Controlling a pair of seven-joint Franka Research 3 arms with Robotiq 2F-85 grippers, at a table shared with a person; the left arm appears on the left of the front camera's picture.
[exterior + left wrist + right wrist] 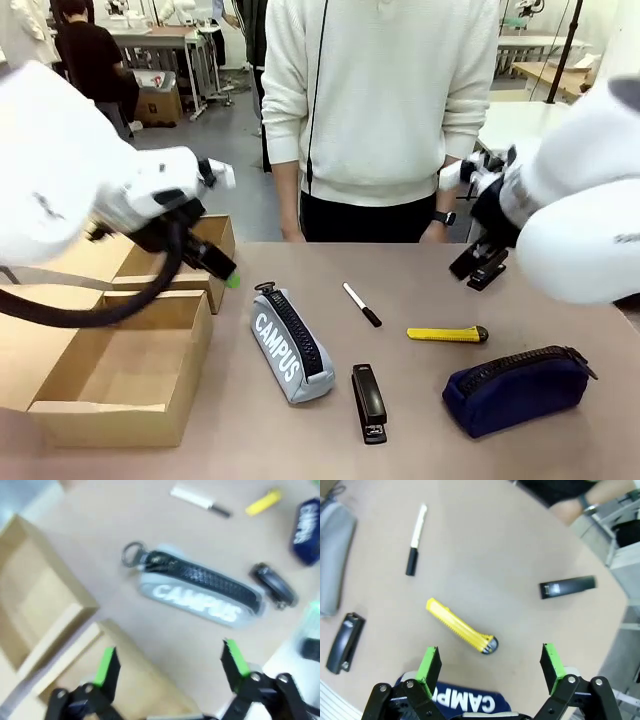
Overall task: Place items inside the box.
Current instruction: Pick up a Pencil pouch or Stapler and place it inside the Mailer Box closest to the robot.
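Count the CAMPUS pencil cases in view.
2. The grey pencil case lies right of the cardboard box, beside the stapler; the navy pencil case near the table's right edge. One box compartment is partly hidden.

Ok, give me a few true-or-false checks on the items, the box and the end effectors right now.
1. The grey pencil case lies on the table, outside the box. True.
2. The yellow utility knife is in the box. False: it lies on the table.
3. The left end effector and right end effector are both open and empty. True.
4. The black stapler rests on the navy pencil case. False: they lie apart on the table.
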